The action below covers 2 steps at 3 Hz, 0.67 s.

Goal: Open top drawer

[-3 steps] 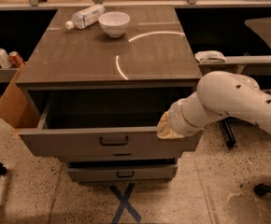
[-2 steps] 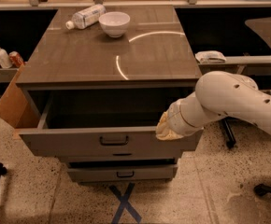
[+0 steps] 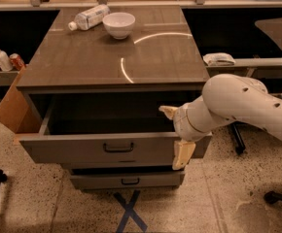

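The top drawer (image 3: 73, 149) stands pulled well out beneath the counter (image 3: 92, 57), so the job looks all but finished. The tool (image 3: 172, 137), spread, straddles the front panel's right end; only withdrawal seems left.

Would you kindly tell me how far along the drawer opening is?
Done: the top drawer stands pulled well out, its dark inside showing. In hand: the gripper sits at its front's right end. Left: perhaps a little more pull, then withdrawing.
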Each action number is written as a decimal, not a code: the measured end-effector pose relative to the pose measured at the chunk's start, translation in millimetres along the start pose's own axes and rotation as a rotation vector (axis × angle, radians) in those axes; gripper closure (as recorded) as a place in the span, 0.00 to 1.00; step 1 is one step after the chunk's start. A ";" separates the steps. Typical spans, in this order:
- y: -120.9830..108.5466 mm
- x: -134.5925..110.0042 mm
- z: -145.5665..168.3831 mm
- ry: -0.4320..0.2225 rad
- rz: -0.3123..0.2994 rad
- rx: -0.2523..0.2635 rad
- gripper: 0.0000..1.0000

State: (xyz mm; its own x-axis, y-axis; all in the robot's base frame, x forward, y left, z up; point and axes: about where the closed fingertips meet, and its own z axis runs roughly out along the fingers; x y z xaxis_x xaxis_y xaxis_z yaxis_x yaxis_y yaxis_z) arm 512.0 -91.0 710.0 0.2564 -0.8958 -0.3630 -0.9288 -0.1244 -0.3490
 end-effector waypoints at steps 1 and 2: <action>1.0 1.7 9.2 0.006 0.001 -0.030 0.00; 6.9 8.5 33.5 0.008 0.023 -0.106 0.00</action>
State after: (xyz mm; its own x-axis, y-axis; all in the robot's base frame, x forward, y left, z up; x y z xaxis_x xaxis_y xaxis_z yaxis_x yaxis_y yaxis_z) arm 516.7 -85.2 675.6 0.2332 -0.9024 -0.3623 -0.9576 -0.1483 -0.2469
